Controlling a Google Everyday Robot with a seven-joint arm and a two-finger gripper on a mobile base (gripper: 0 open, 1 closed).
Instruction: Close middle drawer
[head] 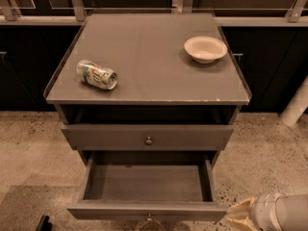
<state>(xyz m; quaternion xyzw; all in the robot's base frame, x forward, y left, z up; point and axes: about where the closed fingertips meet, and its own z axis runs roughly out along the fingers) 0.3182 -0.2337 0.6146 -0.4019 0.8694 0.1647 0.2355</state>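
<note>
The middle drawer of the grey cabinet is pulled far out, and its shallow tray is empty. Its low front sits near the bottom edge of the view, with a small metal knob at its centre. The upper drawer above it has a taller front with a round knob and stands slightly out from the cabinet. The lowest drawer is hidden under the open one. My gripper is at the bottom right, just right of the open drawer's front corner, on the end of a white arm.
On the cabinet top a can lies on its side at the left and a beige bowl stands at the back right. Dark cabinets line the back. A white post stands at the right. The floor is speckled.
</note>
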